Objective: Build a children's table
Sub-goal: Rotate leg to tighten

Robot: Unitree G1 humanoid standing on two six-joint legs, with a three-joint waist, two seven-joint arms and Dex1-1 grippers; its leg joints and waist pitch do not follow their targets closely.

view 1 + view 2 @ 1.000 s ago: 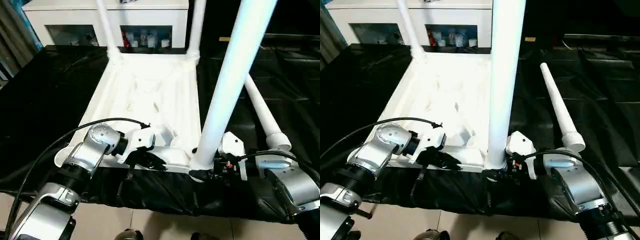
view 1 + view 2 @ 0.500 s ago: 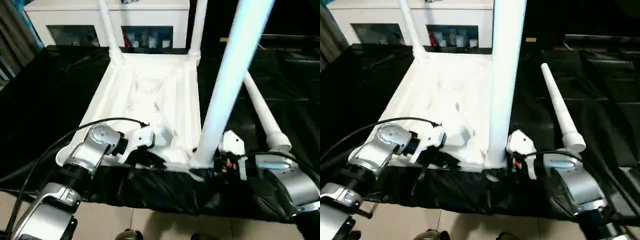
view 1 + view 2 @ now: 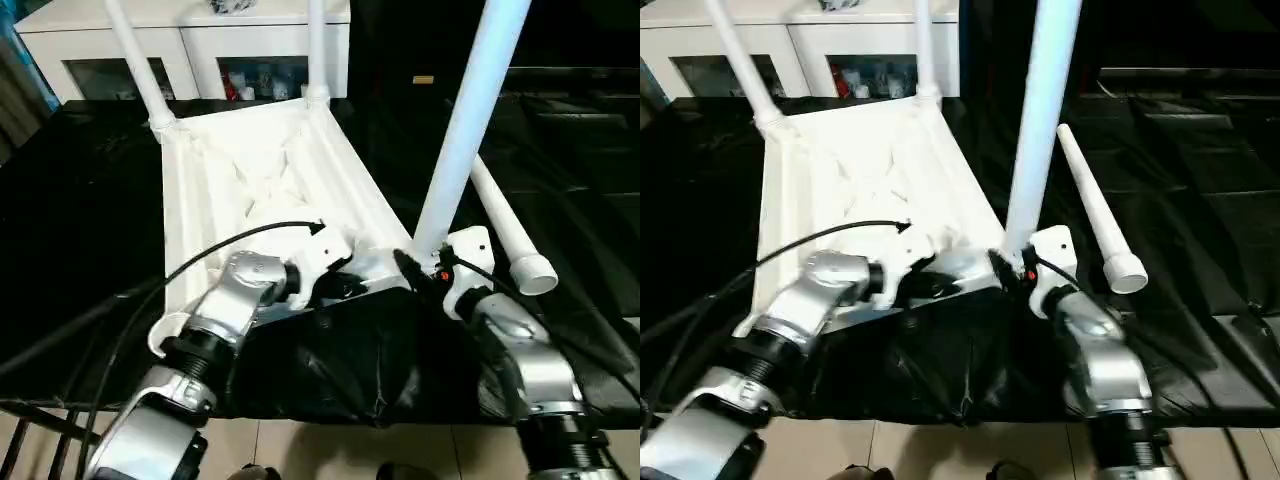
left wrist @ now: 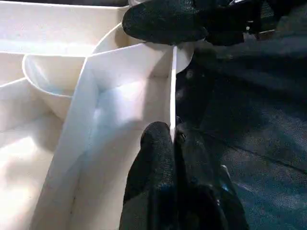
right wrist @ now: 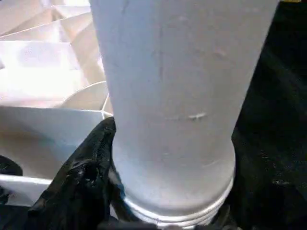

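With the left gripper [image 4: 171, 143] pinched on the tabletop [image 3: 250, 170] rim and the right gripper [image 3: 420, 275] clamped around the upright leg [image 3: 460, 130], any tilt could jam the socket.

It looks like an indoor test room set up for robot work. A black sheet [image 3: 90, 200] covers the work surface and hangs over its near edge above a tiled floor [image 3: 330, 450]. Along the far edge stands a white cabinet [image 3: 200, 45] with glass doors and small items inside.
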